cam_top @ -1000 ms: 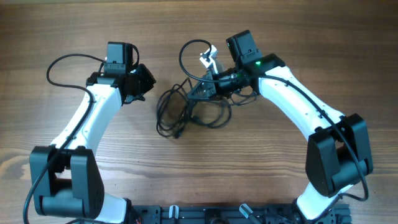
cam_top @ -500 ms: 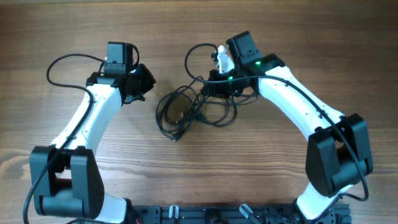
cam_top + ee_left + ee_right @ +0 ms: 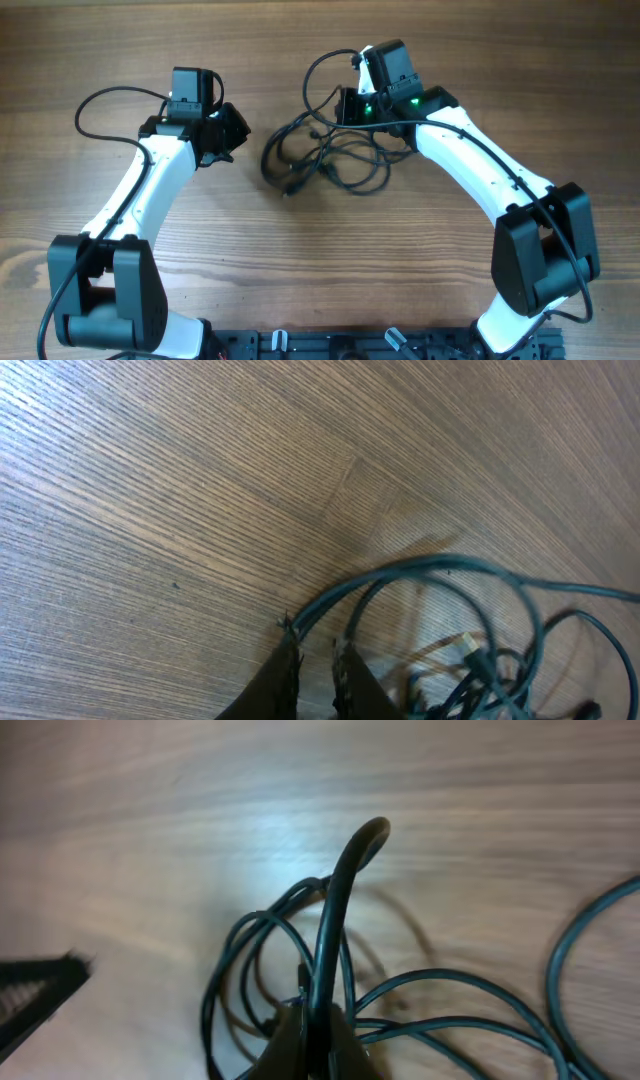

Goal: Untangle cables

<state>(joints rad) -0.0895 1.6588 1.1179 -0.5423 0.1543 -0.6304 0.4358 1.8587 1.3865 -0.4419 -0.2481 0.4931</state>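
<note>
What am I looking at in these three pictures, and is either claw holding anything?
Two white robot arms sit at a wooden table, each ending in a two-finger gripper. One picture looks down from above; the other two come from cameras on each wrist. A tangle of thin black cables lies on the table between them. The right gripper is shut on one strand, which arches up from its fingers. The left gripper has its fingers nearly together close to a cable loop; it isn't holding anything.
</note>
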